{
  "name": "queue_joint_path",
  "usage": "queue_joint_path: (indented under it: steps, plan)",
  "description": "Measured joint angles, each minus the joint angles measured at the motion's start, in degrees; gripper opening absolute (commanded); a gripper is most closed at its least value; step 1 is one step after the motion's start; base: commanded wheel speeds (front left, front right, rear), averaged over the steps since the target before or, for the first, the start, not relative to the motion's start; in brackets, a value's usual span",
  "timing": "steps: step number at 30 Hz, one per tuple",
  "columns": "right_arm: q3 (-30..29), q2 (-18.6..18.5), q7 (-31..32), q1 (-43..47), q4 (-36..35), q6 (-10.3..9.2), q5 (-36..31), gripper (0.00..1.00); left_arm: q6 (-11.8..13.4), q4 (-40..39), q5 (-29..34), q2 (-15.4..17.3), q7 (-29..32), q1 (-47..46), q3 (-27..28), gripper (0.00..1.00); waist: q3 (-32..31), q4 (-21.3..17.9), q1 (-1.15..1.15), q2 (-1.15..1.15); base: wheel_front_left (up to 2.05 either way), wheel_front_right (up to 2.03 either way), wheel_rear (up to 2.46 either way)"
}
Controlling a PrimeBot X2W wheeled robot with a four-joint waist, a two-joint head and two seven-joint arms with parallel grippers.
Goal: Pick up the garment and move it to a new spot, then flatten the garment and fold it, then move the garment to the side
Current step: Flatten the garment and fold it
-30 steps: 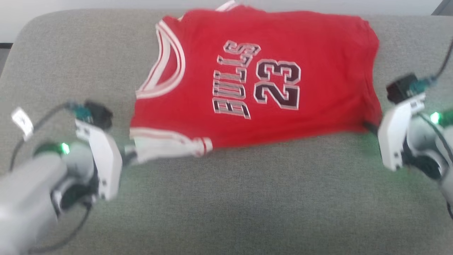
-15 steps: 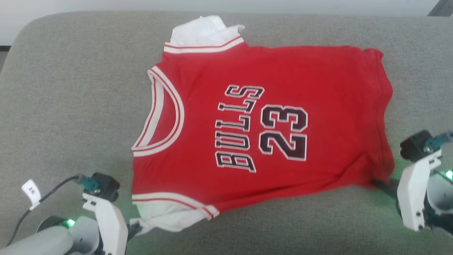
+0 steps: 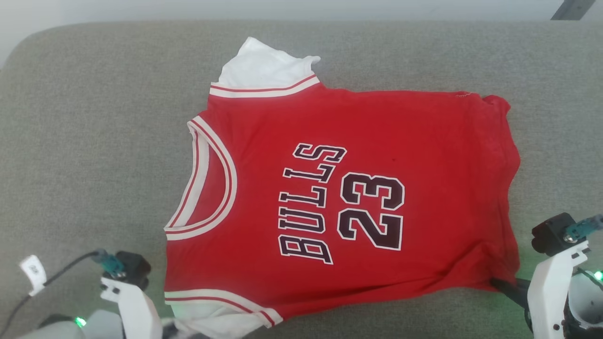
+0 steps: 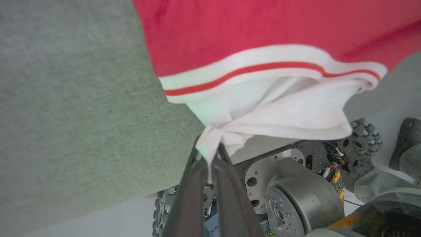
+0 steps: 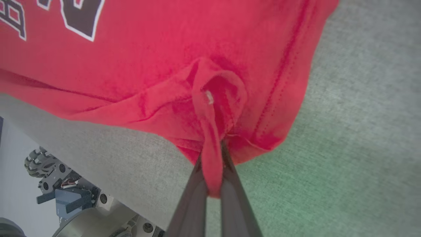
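Note:
The garment, a red jersey with white sleeves, striped trim and dark letters and number, lies spread face up on the grey cushion, neck to the left. My left gripper sits at its near left corner, shut on the bunched white sleeve, as the left wrist view shows at the left gripper. At the near right corner, my right gripper is shut on a pinch of the red hem, seen close up between the right gripper fingers. The far sleeve lies flat.
The cushion's near edge runs just below both grippers, with my wheeled base beneath it. Bare cushion lies left, right and beyond the garment. A pale wall borders the far edge.
Both grippers have drawn back toward the near edge, dragging the garment with them across the cushion. The far white sleeve has come into view and the cloth lies flatter.

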Motion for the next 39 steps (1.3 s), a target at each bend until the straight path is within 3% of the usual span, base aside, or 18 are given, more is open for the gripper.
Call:
queue_joint_path:
  steps: [7,11,20,32,34,35,37,38,39]
  plan:
    - [-6.14,4.46,1.51,1.08,-4.8,-0.02,-3.93,0.0,0.94,-4.08,5.91,3.63,-0.58,-6.13,2.7,0.0,-0.97,-0.73,0.0,0.0,0.0,0.0,0.0]
    - [-7.76,6.39,1.51,-2.02,-5.16,-0.02,-6.28,0.0,-0.83,-3.31,9.56,3.63,-0.47,-11.37,4.39,0.0,-1.14,-1.44,0.0,0.0,0.0,0.0,0.0]
    - [-6.24,9.45,-0.66,-13.07,2.16,-0.03,-9.77,0.0,-9.49,10.91,14.88,-5.32,0.49,-21.61,5.21,0.0,-0.26,-2.54,0.0,0.0,0.0,0.0,0.0]
    - [1.3,11.88,-5.52,-23.76,18.25,-0.04,-10.32,0.0,-20.82,37.31,13.25,-18.53,0.56,-25.1,3.87,0.0,1.67,-2.99,0.0,0.0,0.0,0.0,0.0]
    - [2.31,11.83,-6.26,-25.03,19.8,-0.04,-10.04,0.0,-21.89,40.58,12.17,-20.05,1.07,-25.13,3.97,0.25,1.77,-3.02,0.0,0.0,0.0,0.0,0.0]
    - [2.56,11.87,-6.66,-25.51,20.58,-0.04,-9.88,0.19,-22.17,42.18,11.83,-20.83,1.36,-25.21,3.99,0.47,1.79,-3.02,0.0,0.0,0.0,0.0,0.0]
    - [2.93,11.89,-7.24,-26.21,21.64,-0.04,-9.77,0.73,-22.67,44.91,10.57,-21.86,2.14,-25.44,4.21,1.0,1.78,-3.05,0.0,0.0,0.0,0.0,0.0]
    - [3.15,11.85,-7.64,-26.58,22.1,-0.04,-9.76,1.0,-22.84,46.14,10.01,-22.35,2.31,-25.72,4.49,1.0,1.7,-3.05,0.0,0.0,0.0,0.0,0.0]
    - [3.12,11.84,-7.86,-26.79,22.4,-0.04,-9.61,1.0,-22.94,47.06,9.76,-22.67,2.4,-26.15,4.78,1.0,1.6,-3.04,0.0,0.0,0.0,0.0,0.0]
